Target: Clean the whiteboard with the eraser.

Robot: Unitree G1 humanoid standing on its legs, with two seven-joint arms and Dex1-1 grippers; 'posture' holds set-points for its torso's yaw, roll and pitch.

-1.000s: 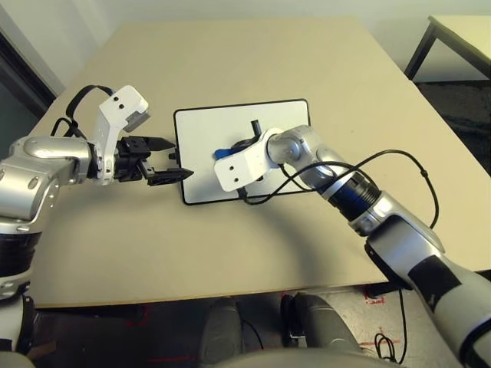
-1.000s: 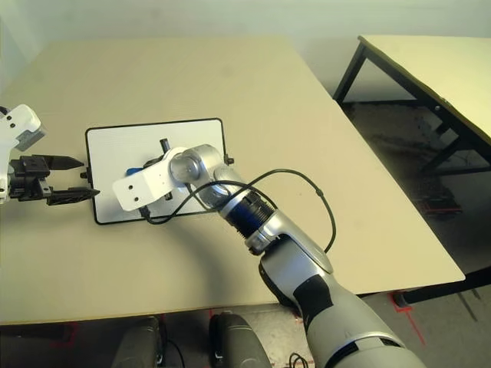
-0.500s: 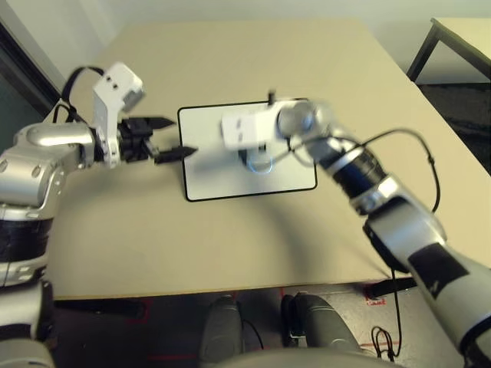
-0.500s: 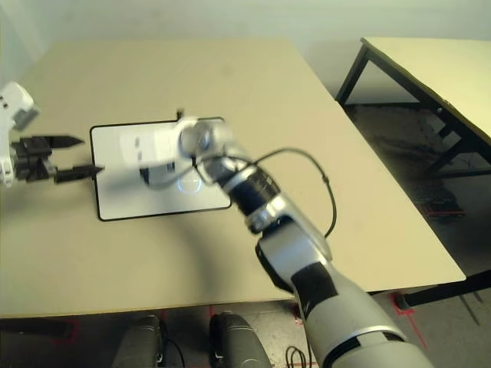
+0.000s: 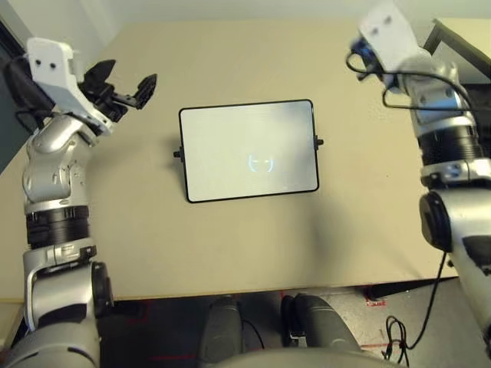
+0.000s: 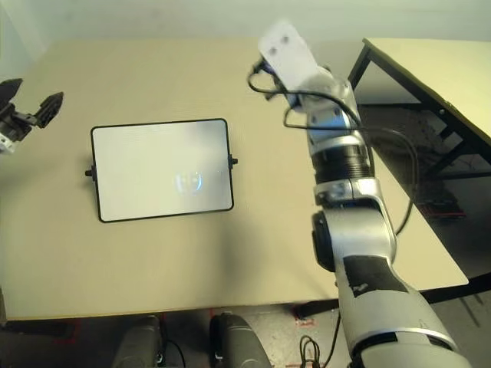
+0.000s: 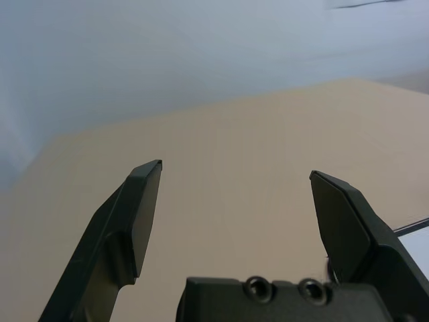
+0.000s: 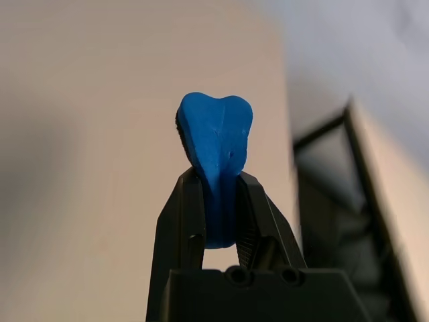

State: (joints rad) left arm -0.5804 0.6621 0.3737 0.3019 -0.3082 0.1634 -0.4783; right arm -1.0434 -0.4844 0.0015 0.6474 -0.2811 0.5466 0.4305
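Note:
The whiteboard [image 5: 249, 150] lies flat in the middle of the beige table [image 5: 230, 238], white with a thin black frame and a faint bluish glint near its middle. My right gripper [image 8: 216, 184] is raised high over the table's far right, well off the board, and is shut on the blue eraser [image 8: 216, 154], which bulges out above the fingertips. A bit of the eraser's blue [image 5: 359, 55] shows under the right wrist. My left gripper [image 5: 126, 80] is raised over the far left of the table, left of the board and apart from it, open with nothing between its fingers [image 7: 144, 201].
A second table [image 6: 430, 69] with black legs stands off to the right, across a gap of dark floor. A black cable [image 5: 399, 77] loops along my right forearm. Bare tabletop surrounds the board on all sides.
My right gripper has lifted off the board with the eraser and swung up to the far right. My left gripper has left the board's left edge and risen to the far left.

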